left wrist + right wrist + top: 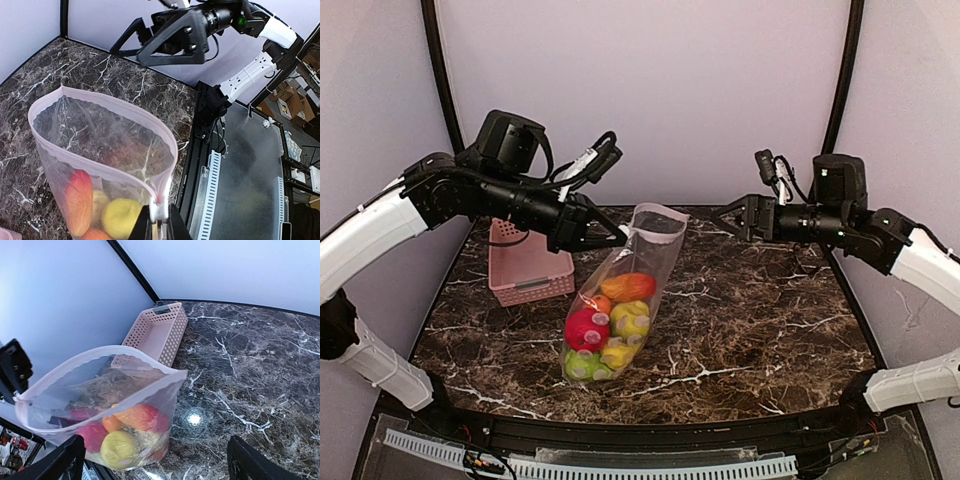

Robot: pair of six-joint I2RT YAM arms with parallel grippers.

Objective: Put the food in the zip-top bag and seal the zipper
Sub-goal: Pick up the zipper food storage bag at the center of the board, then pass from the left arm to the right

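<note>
The left gripper point(617, 232) is closed narrow on the end of the zipper point(159, 202), its two fingers pinching the pink strip where the two sides meet and holding that corner of the bag point(638, 262) up. The bag stands tilted near the middle of the table point(750, 320), with its bottom on the marble towards 7 o'clock and its mouth up towards 1 o'clock, gaping in a wide loop, unsealed. The food point(610, 325) lies inside in the lower half: orange, red, yellow and green pieces packed together. The right gripper point(722, 218) hovers at 3 o'clock of the mouth, near it but not touching, jaws spread wide and empty. A pink basket point(528, 265) sits at 9 o'clock of the bag.
</note>
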